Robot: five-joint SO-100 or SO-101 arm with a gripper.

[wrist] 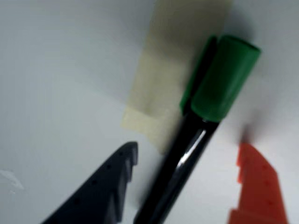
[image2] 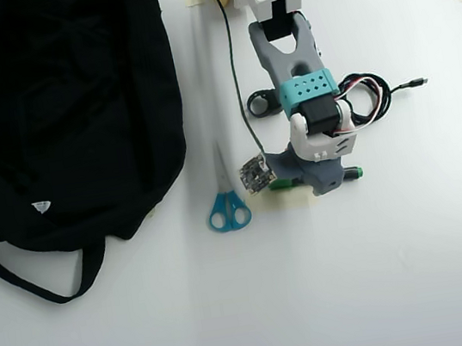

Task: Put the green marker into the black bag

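A slim green marker with a glossy black barrel and bright green cap is seen lying on a white table in the wrist view, partly over a strip of pale beige tape. The two-finger gripper is held spread around the barrel, its dark blue toothed finger on the left and its orange toothed finger on the right, with a gap of bare table on each side; nothing is grasped.

In the overhead view, the marker's green ends are seen poking out either side of the grey arm. A large soft black cloth bag is spread at the upper left, well apart. Blue-handled scissors lie between bag and arm. The lower half of the table lies open.
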